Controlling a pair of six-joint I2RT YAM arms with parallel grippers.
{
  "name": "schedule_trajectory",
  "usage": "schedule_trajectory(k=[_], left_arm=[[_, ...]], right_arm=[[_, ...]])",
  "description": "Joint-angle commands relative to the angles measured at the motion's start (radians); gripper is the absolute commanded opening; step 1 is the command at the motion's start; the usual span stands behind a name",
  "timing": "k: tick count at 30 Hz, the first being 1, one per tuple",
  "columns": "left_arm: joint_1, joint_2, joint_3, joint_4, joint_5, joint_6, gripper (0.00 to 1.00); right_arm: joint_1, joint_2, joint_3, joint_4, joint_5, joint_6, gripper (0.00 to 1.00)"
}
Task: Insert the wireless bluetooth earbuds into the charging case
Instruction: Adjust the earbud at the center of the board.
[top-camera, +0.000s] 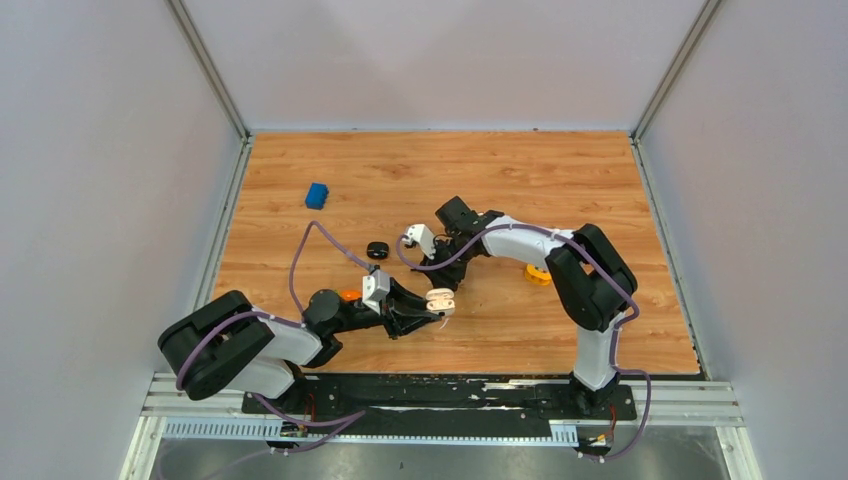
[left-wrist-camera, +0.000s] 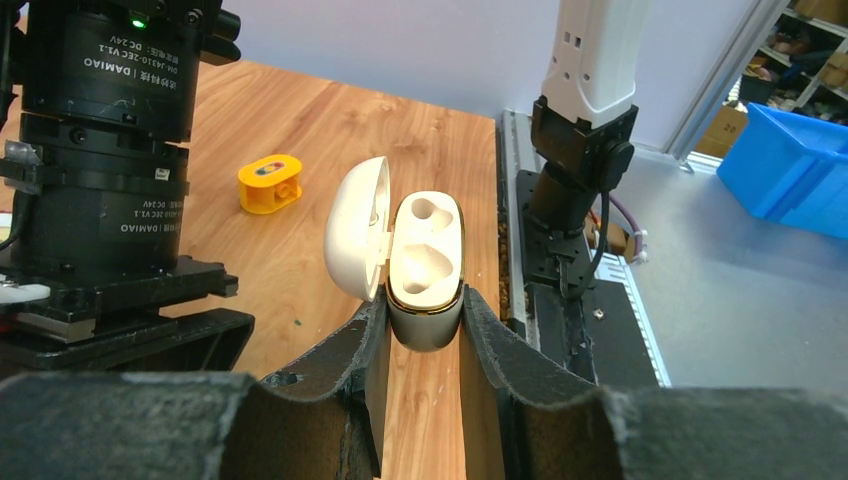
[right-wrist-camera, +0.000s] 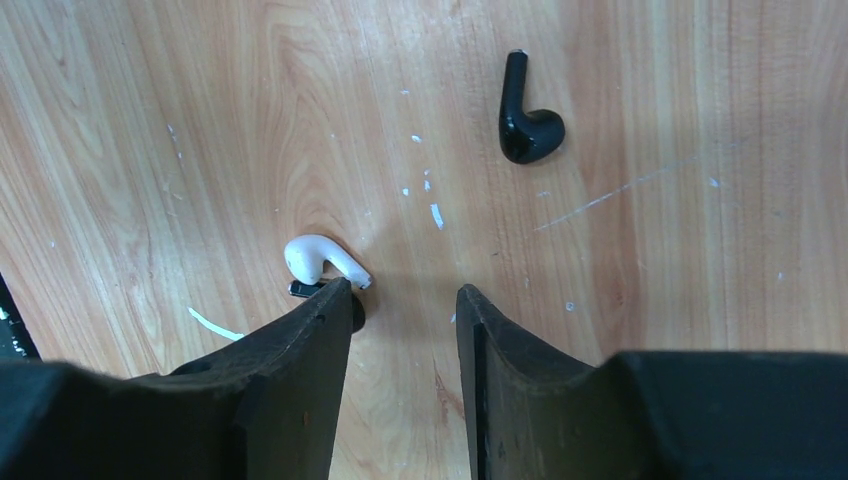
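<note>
My left gripper (left-wrist-camera: 425, 308) is shut on the cream charging case (left-wrist-camera: 427, 262), held above the table near its front edge. The lid stands open to the left and both cavities are empty. In the top view the case (top-camera: 440, 300) sits just below my right gripper (top-camera: 438, 272). The right wrist view looks straight down at the wood: a black earbud (right-wrist-camera: 528, 120) lies apart, ahead and to the right. A white earbud (right-wrist-camera: 318, 257) touches the tip of the left finger (right-wrist-camera: 300, 340), with a small black bit partly hidden beneath. My right gripper (right-wrist-camera: 402, 296) is open over bare wood.
A yellow ring (top-camera: 538, 273) lies by the right arm's elbow and shows as the yellow piece (left-wrist-camera: 270, 184) in the left wrist view. A blue block (top-camera: 317, 195) sits far left, a black round piece (top-camera: 377, 250) mid-table, an orange piece (top-camera: 349, 295) by the left wrist.
</note>
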Motion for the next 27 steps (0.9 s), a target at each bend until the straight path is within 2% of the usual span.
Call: schedule_trajectory(k=[1, 18, 27], left_arm=[[-0.010, -0.006, 0.028, 0.105, 0.015, -0.006, 0.00], [-0.016, -0.003, 0.034, 0.097, 0.019, -0.009, 0.00], [-0.017, -0.007, 0.034, 0.095, 0.022, -0.009, 0.00]], right_arm=[[0.014, -0.015, -0.022, -0.012, 0.014, -0.022, 0.44], [0.021, -0.056, -0.044, -0.073, 0.027, -0.028, 0.44], [0.021, -0.082, -0.038, -0.157, -0.054, -0.054, 0.37]])
